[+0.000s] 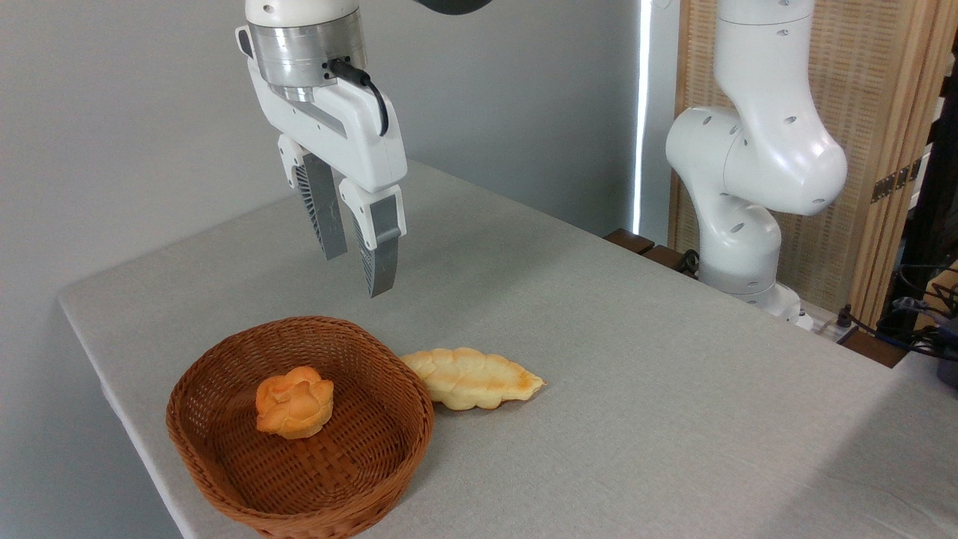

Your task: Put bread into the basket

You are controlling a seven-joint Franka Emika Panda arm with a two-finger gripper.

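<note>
The bread (473, 378), a long leaf-shaped pale golden loaf with browned edges, lies flat on the table just right of the basket, its left end touching the rim. The basket (224, 367), round brown wicker, sits near the table's front left edge. My gripper (353, 271) hangs in the air above and behind the basket's far rim, pointing down. It is open, with a wide gap and nothing between its grey ribbed fingers (378, 254).
A small round orange knotted bun (294, 402) rests inside the basket. The white arm base (748, 187) stands at the table's far right edge. Cables (920, 329) lie beyond it. The grey tablecloth (636, 389) spreads to the right of the bread.
</note>
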